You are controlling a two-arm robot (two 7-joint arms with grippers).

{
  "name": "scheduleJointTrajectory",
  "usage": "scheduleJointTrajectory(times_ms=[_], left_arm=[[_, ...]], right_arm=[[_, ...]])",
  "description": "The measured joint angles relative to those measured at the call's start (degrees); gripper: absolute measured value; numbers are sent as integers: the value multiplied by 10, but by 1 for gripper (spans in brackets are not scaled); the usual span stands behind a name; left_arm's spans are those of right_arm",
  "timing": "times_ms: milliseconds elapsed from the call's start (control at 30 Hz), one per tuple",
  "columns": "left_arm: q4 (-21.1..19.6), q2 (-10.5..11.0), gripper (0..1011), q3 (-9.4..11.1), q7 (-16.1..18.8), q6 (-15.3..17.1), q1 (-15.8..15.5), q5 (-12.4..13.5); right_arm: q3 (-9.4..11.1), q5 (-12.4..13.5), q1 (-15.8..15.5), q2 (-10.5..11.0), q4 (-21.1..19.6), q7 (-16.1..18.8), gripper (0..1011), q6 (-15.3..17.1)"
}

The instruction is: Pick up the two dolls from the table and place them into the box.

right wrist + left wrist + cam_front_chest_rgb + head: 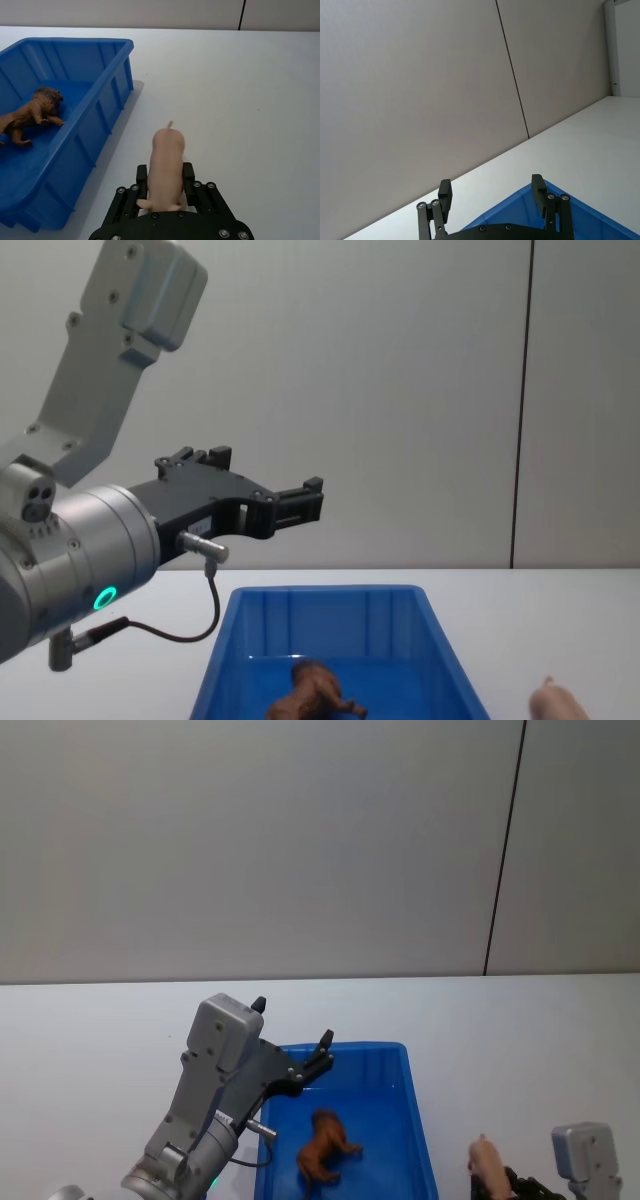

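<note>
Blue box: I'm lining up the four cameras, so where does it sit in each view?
Head view: blue box at lower centre, below the left gripper.
Chest view: box at bottom centre.
Left wrist view: box corner just beyond the open fingers.
Right wrist view: box beside the pink pig held by the right gripper.
Shared landmark: the dark wall seam.

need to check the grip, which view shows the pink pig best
Right wrist view: the pink pig shows close up, clamped between the right gripper fingers. Head view shows it small near the bottom edge; chest view catches just its top.
</note>
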Motion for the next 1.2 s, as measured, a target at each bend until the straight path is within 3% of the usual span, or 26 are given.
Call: scheduleJointTrajectory(times_ms=[133,633,933,1200], left_arm=[[0,0,1001,0,0,0,0,0],[0,0,1001,0,0,0,0,0],[0,0,1001,0,0,0,0,0],[0,0,1001,0,0,0,0,0]], right_arm=[[0,-8,0,0,-3,3,371,-9],[-2,-44,12,-3,-31,31,371,-59],[-2,-45,40,-14,-27,85,371,-85],[-7,-30,81,-35,8,145,371,-89]])
